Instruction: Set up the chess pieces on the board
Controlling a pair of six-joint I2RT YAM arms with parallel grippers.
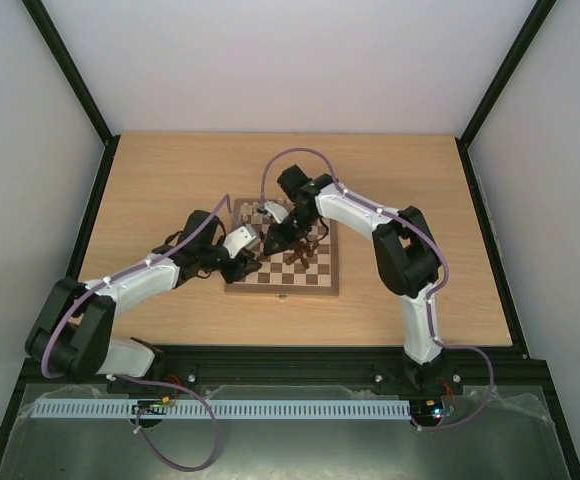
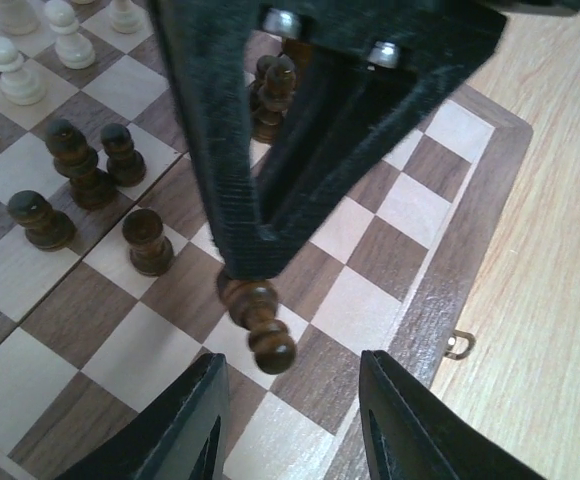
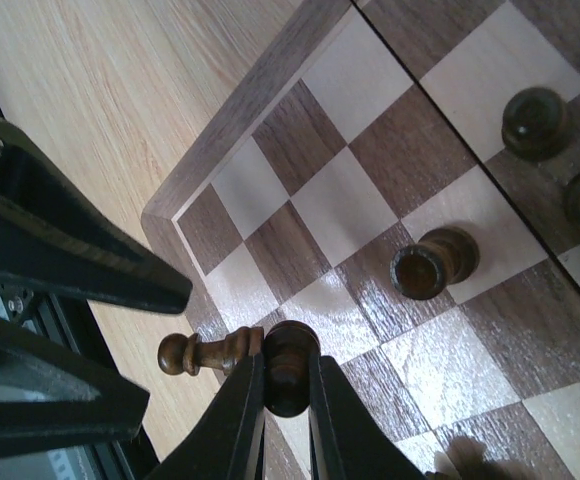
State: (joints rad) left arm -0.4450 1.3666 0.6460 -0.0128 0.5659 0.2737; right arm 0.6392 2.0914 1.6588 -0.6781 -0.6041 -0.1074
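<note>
One dark piece [image 3: 215, 352] is in the air above the near left corner of the board [image 1: 282, 286], and it lies almost flat, with its round head pointing away from the board's middle. The right gripper [image 3: 288, 372] holds it: the two jaws are closed on the wide base of the piece. The left gripper [image 2: 292, 385] is just beside it. Its jaws stand apart, one on each side of the head, and we see no contact with the piece. Further in on the board stand several other dark pieces [image 2: 80, 165], and behind them some pale pieces [image 2: 15, 70]. The board rests on the middle of the table [image 1: 170, 180], with both arms reaching over it.
</note>
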